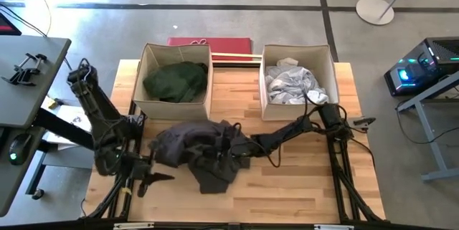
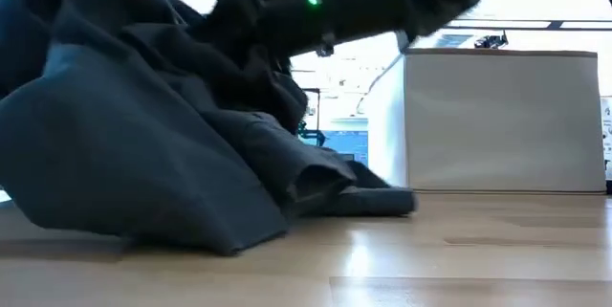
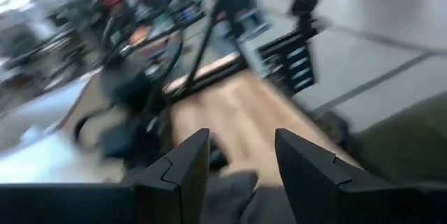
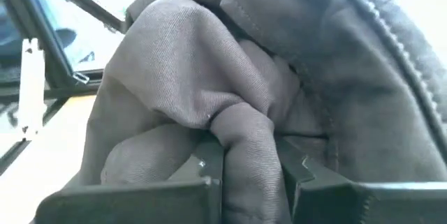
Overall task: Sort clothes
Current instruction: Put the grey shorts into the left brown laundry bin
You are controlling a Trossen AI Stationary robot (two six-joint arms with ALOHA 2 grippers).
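My right gripper (image 4: 248,165) pinches a fold of the charcoal grey garment (image 1: 193,147). It is soft and floppy, so I grab a thin fold. My left gripper (image 3: 241,158) is open and empty.

wooden table (image 1: 287,194), two beige fabric boxes (image 1: 139,79), red folder (image 1: 215,43)

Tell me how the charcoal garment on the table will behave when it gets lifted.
The charcoal garment lies crumpled in folds, so it will probably hang limp and drape. The right gripper pinches only one fold, so the rest will likely trail across the table. Its thick seams suggest some weight.
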